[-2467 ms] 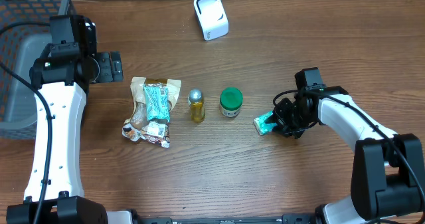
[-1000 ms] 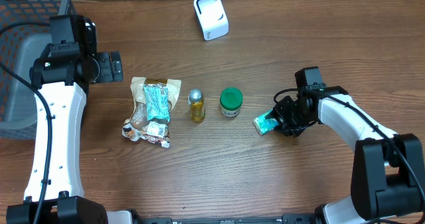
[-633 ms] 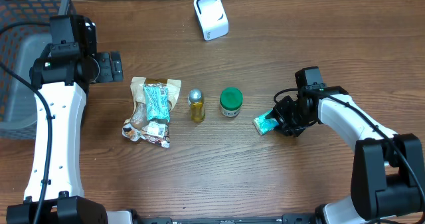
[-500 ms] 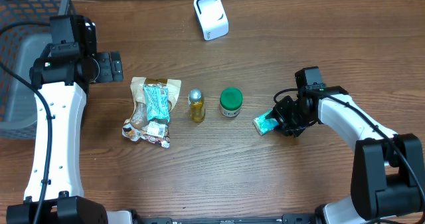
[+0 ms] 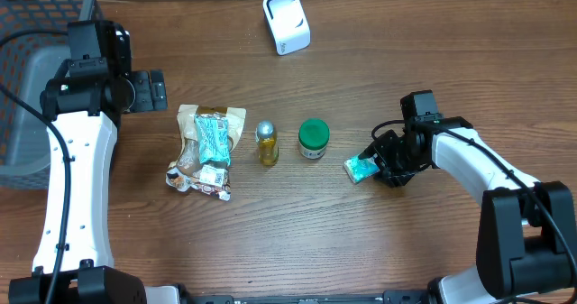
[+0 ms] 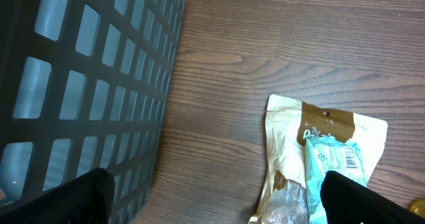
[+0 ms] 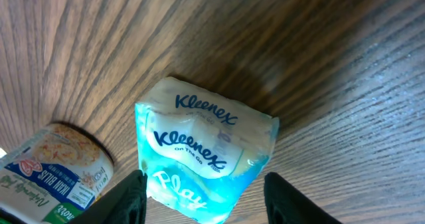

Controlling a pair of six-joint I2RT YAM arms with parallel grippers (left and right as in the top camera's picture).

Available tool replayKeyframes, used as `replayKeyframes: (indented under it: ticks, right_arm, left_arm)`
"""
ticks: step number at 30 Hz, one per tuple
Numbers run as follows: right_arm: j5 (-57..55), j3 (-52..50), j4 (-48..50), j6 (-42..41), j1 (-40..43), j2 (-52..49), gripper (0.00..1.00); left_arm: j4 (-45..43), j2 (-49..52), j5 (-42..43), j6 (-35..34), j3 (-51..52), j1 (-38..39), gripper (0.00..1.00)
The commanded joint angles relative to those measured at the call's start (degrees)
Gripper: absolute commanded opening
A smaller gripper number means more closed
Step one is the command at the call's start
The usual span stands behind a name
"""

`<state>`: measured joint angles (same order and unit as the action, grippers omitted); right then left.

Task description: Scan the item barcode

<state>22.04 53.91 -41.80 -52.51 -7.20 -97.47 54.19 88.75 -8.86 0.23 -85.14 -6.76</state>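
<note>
the right claw [image 7: 207, 185] is down at the table [image 5: 297, 241] on the right side, with a small pack of tissues [image 5: 361, 168] sitting between its fingers [image 7: 135, 192]. the pack is teal and white and lying flat on the wood. from the wrist cam one finger stands at each side of it, right up against the wrapper. the claw is roughly half open, but honestly i can't tell if it's squeezing the pack or just sitting around it.

the left claw [image 6: 219, 191] is spread wide with nothing in it. it hangs over the left part of the table, beside the dark mesh basket [image 6: 80, 84] at the left edge.

the rest sits in a row across the middle. just left of the tissues is a jar with a green lid [image 5: 313, 138], then a small gold bottle [image 5: 266, 142], then a pile of snack bags [image 5: 206, 151], a tan one with a teal one on top. you can see a barcode on the teal bag from the left wrist cam.

the white scanner [image 5: 286, 22] is up at the far edge of the table, well apart from the tissues and from both claws.
</note>
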Motion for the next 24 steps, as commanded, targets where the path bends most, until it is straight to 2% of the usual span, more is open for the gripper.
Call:
replayKeyframes:
  ticks: [1, 2, 4, 6, 7, 8, 9, 10, 12, 13, 24]
  right_arm:
    - [-0.6, 0.2, 0.2, -0.2, 0.2, 0.2, 0.54]
    - [-0.6, 0.2, 0.2, -0.2, 0.2, 0.2, 0.54]
    - [-0.6, 0.2, 0.3, -0.2, 0.2, 0.2, 0.42]
    - [-0.6, 0.2, 0.3, -0.2, 0.2, 0.2, 0.39]
    - [-0.6, 0.2, 0.4, -0.2, 0.2, 0.2, 0.41]
    - [-0.6, 0.2, 0.5, -0.2, 0.2, 0.2, 0.54]
    - [-0.6, 0.2, 0.5, -0.2, 0.2, 0.2, 0.74]
    - [-0.6, 0.2, 0.5, -0.2, 0.2, 0.2, 0.87]
    - [-0.6, 0.2, 0.4, -0.2, 0.2, 0.2, 0.97]
    - [-0.6, 0.2, 0.3, -0.2, 0.2, 0.2, 1.00]
    - [-0.6, 0.2, 0.5, -0.2, 0.2, 0.2, 1.00]
  left_arm:
    - [-0.2, -0.9, -0.3, 1.1, -1.3, 0.0, 0.99]
    - [-0.2, -0.9, -0.3, 1.1, -1.3, 0.0, 1.00]
    - [-0.2, -0.9, -0.3, 1.1, -1.3, 0.0, 1.00]
    - [-0.2, -0.9, -0.3, 1.1, -1.3, 0.0, 1.00]
    - [-0.2, -0.9, -0.3, 1.1, -1.3, 0.0, 1.00]
    - [-0.2, -0.9, -0.3, 1.1, -1.3, 0.0, 1.00]
    - [-0.2, -0.9, -0.3, 1.1, -1.3, 0.0, 1.00]
    - [-0.2, -0.9, -0.3, 1.1, -1.3, 0.0, 1.00]
    - [-0.2, -0.9, -0.3, 1.1, -1.3, 0.0, 1.00]
    - [-0.2, -0.9, -0.3, 1.1, -1.3, 0.0, 1.00]
    - [-0.2, -0.9, -0.3, 1.1, -1.3, 0.0, 1.00]
